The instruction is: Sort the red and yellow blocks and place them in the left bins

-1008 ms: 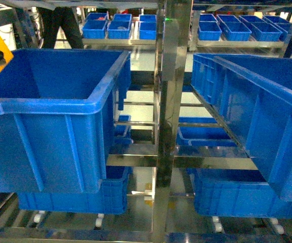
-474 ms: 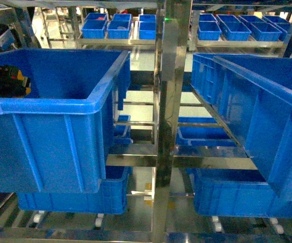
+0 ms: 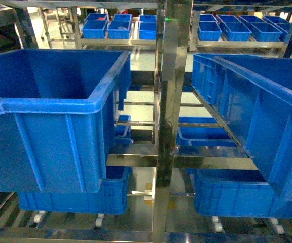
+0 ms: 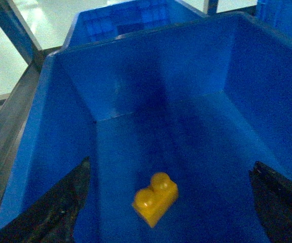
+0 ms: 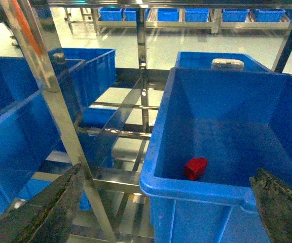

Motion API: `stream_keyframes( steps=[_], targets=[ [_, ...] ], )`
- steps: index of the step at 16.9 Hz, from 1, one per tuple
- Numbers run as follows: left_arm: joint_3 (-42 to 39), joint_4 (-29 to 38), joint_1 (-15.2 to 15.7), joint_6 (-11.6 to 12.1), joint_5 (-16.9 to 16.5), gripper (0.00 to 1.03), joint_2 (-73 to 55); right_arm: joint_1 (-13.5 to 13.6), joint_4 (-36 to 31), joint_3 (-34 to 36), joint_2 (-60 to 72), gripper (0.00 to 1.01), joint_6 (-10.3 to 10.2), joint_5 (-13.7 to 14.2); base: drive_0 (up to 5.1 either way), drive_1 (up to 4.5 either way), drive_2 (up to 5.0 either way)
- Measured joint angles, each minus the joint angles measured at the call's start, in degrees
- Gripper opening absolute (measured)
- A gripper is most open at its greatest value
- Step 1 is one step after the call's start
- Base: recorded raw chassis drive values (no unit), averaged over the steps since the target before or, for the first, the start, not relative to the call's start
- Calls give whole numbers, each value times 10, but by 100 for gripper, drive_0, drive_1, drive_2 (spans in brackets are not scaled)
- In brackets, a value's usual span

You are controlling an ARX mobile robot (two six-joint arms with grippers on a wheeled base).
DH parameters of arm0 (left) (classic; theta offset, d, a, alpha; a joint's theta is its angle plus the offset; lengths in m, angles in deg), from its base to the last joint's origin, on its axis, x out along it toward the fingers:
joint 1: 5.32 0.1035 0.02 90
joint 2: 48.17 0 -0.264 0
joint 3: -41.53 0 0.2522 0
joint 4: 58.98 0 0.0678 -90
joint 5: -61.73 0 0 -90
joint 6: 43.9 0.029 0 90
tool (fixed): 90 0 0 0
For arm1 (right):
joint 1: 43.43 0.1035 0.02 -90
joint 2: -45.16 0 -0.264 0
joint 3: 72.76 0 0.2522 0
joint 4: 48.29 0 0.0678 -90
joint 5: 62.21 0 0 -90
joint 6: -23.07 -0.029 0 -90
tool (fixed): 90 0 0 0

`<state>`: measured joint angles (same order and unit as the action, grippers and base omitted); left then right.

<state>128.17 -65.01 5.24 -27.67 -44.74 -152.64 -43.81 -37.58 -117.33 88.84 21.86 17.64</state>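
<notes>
The yellow block [image 4: 155, 198] lies on the floor of the big blue bin [image 4: 60, 116] on the left, a little tilted, with its two round bumps facing up. The left gripper [image 4: 171, 207] hangs over this bin with its two dark fingers [image 4: 60, 207] spread wide, one on each side of the block, and it holds nothing. The right gripper [image 5: 166, 202] is also spread wide and holds nothing. Below it is another blue bin [image 5: 186, 190], and a red block [image 5: 195, 168] sits on the floor of that bin near the front wall. A shiny metal rack post [image 3: 169, 101] stands between the left bin [image 3: 60, 106] and the right bin [image 3: 267, 121] in the head view. Only the left gripper shows in the head view, at the far left edge. More small blue bins [image 3: 108, 26] sit on a shelf far behind.
</notes>
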Motion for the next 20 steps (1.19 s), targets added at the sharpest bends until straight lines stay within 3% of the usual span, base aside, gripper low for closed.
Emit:
stream_keyframes(
  steps=[3,5,7,9,13,20],
  targets=[
    [-127,-44,-15,-9,-46,98,107,0,0,0,0,98,0,0,0,0,0],
    [-197,-46,0,-27,-66,98,180,0,0,0,0,98,0,0,0,0,0],
    [-241,-37,47,-81,-47,98,267,0,0,0,0,98,0,0,0,0,0],
    [-314,39,76,-133,27,98,383,0,0,0,0,98,0,0,0,0,0],
    [-362,40,-10,-176,45,98,469,0,0,0,0,98,0,-1,0,0,0],
    [-362,40,-13,-188,51,98,468,0,-16,3,0,97,0,7,0,0,0]
  ],
)
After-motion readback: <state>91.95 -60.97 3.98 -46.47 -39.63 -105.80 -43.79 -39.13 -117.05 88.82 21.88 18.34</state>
